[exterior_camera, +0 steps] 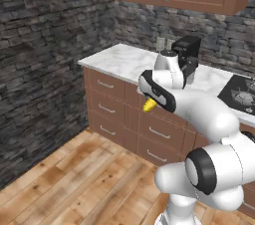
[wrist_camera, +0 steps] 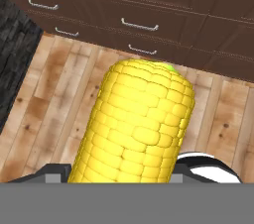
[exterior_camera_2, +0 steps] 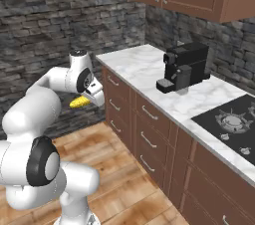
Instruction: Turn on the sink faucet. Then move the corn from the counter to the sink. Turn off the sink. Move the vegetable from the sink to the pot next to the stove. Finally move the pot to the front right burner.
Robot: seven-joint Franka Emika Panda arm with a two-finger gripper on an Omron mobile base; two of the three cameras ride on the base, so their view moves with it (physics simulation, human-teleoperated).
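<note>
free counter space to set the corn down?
Bare marble on the counter from its left end to the coffee machine; another strip between that and the stove. The corn sits in the pincer, over the floor.

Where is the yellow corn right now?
The corn is held in the gripper, in the air above the wooden floor, in front of the brown drawers, not on the counter.

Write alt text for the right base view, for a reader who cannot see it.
The white arm's pincer holds the corn in the air above the wooden floor, left of the counter. A black coffee machine stands on the marble top, with the stove set into it at the right and brown drawers below.
</note>
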